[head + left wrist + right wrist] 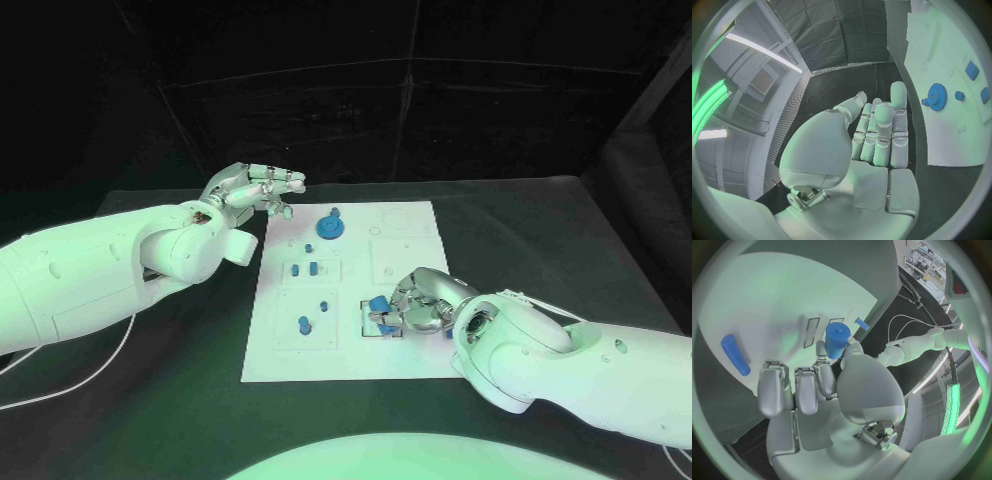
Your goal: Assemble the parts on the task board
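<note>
Presently, several parts [304, 269] are seated on the task board [404, 360]; a blue cylinder [837, 339] is grasped by the right robot hand [408, 308]; the left robot hand [254, 189] is released.

Robotics lab test cell. Black cloth-covered bench [173, 420] carries white rectangular task board [411, 235] with small blue plastic parts [330, 229]. Black curtain panels [433, 90] close off space behind bench. Left wrist view: ceiling with long strip light [761, 51] and square vent grille [762, 81]. Right wrist view: white cables [901, 322] trailing over dark floor, cluttered equipment racks [924, 257] in background.
</note>
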Controlling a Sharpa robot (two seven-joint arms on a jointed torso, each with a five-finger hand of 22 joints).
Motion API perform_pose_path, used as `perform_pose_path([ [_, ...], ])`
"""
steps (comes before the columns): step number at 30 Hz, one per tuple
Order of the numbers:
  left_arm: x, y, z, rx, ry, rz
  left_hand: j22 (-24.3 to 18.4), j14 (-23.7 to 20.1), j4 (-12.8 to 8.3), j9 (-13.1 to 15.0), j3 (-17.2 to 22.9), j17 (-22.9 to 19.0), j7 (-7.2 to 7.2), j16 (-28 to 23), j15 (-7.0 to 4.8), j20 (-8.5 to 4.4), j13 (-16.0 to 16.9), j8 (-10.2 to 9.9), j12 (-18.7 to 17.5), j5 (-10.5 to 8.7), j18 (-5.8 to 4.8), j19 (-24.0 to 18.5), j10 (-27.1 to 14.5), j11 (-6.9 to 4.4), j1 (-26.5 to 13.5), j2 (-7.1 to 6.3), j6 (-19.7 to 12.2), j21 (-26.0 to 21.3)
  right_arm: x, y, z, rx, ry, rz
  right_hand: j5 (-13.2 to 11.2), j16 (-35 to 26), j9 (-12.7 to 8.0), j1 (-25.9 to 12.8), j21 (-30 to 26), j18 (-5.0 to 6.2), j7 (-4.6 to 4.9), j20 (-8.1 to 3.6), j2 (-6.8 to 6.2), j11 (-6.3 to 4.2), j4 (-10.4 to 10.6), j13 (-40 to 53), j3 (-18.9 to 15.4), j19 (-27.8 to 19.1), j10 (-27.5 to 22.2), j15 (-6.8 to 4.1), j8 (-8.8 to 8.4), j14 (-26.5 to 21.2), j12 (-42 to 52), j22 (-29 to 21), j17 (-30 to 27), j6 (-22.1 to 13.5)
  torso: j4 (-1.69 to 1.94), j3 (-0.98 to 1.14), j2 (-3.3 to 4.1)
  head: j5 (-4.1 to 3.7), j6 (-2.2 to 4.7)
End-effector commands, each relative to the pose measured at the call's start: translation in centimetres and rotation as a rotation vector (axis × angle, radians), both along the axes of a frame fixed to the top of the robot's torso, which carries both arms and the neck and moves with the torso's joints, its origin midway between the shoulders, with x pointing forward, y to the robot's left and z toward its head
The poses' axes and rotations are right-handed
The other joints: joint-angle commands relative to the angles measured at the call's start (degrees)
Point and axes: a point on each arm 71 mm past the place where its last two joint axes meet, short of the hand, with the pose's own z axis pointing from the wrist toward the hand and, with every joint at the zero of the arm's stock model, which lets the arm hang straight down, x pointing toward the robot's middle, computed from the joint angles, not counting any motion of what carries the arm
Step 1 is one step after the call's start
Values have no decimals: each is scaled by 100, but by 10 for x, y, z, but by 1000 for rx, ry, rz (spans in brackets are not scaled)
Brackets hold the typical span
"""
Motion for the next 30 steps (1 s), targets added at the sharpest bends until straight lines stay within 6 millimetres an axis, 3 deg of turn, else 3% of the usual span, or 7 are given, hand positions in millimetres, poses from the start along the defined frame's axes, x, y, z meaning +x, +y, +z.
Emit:
perform_pose_path([
  [1, 0, -3, 2, -12, -5, -16, -8, -38, 1, -8, -46, -7, 2, 12, 1, 51, 7, 32, 33, 20, 76, -7, -41, -1, 22, 5, -46, -31, 1, 2, -1, -34, 8, 1, -48, 17, 24, -81, 19, -58, -3, -47, -1, -19, -1, 107, -48, 64, 24, -53, 29, 452, -28, 128, 757, 48, -10, 2, 3, 18, -8],
  [10, 0, -3, 2, -12, -5, -16, -10, -40, 9, -10, -58, -8, 4, 17, 4, 53, 9, 35, 40, 20, 76, -8, -51, 1, 9, 3, -53, -34, 4, 8, -2, -36, -8, 6, -252, -25, 84, -172, 16, -58, -18, -61, 28, -33, -4, 25, -141, 62, -25, -66, 39, 436, -144, 129, 691, 65, -5, 7, 2, 50, -13],
  [13, 0, -3, 2, -12, -5, -16, -10, -40, 9, -10, -58, -8, 4, 17, 4, 53, 9, 35, 40, 20, 76, -8, -51, 1, 9, 3, -53, -34, 5, 8, -2, -39, -19, 2, -581, -42, 126, -262, 15, -59, -20, -66, 31, -35, -2, -20, -219, 62, -53, -69, 39, 431, -216, 133, 668, 55, -5, 6, 2, 60, -16],
  [15, 0, -2, 2, -12, -4, -16, -10, -40, 9, -10, -58, -8, 4, 17, 4, 53, 9, 35, 40, 20, 76, -8, -51, 1, 9, 3, -53, -34, 5, 8, -1, -41, -27, -1, -931, -82, 154, -421, -3, -54, -4, -60, -59, -19, 8, -205, -287, 47, -181, -59, 26, 416, -430, 107, 607, -1, -3, 4, 5, 65, -29],
  [18, -1, -2, 2, -11, -4, -15, -10, -40, 9, -10, -58, -8, 4, 17, 4, 53, 9, 35, 40, 20, 76, -8, -51, 1, 9, 3, -53, -34, 6, 7, -1, -44, -35, -3, -1435, -115, 210, -810, -30, -49, 23, -31, -375, 27, 44, -392, -100, 25, -321, -35, 26, 404, -665, 75, 574, -115, -12, 6, 6, 70, -28],
  [22, -1, -2, 2, -11, -4, -14, -10, -40, 9, -10, -58, -8, 4, 17, 4, 53, 9, 35, 40, 20, 76, -8, -51, 1, 9, 3, -53, -34, 6, 6, 0, -50, -47, -2, -1705, -138, 259, -1204, -59, -39, 58, -14, -719, 34, 39, -510, 143, 3, -406, -9, 35, 398, -820, 36, 555, -206, -10, 9, 2, 73, -31],
  [30, -1, -1, 2, -11, -4, -14, -10, -40, 9, -10, -58, -8, 4, 17, 4, 53, 9, 35, 40, 20, 76, -8, -51, 1, 9, 3, -53, -34, 5, 6, 2, -52, -63, 8, -1777, -149, 293, -1336, -67, -37, 64, -5, -765, 42, 34, -552, 274, -2, -434, -3, 53, 397, -881, 29, 549, -238, -15, 12, -1, 81, -34],
])
